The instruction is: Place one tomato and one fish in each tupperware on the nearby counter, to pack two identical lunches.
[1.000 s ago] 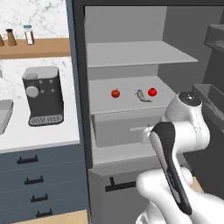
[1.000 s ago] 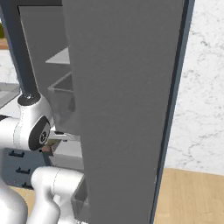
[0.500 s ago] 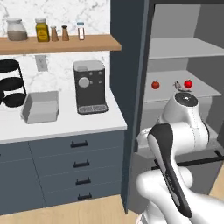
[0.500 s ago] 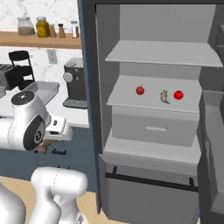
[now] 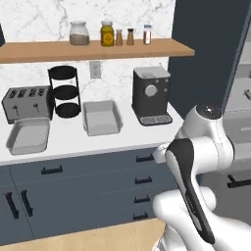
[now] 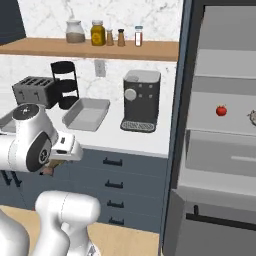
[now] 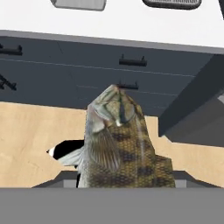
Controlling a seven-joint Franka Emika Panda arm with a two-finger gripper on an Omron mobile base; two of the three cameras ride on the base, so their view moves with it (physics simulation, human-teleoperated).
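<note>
My gripper [image 7: 124,186] grasps a mottled olive-brown fish [image 7: 120,144], centre frame; two grey tupperware trays [image 5: 102,117] [image 5: 28,136] rest on the white counter [image 5: 98,142], left.

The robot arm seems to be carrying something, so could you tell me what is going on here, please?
The arm's tool is clamped on a fish, held over the floor in front of the counter. Two tupperware trays sit on that counter, both unfilled so far. Two tomatoes lie on a shelf in the open fridge.
</note>
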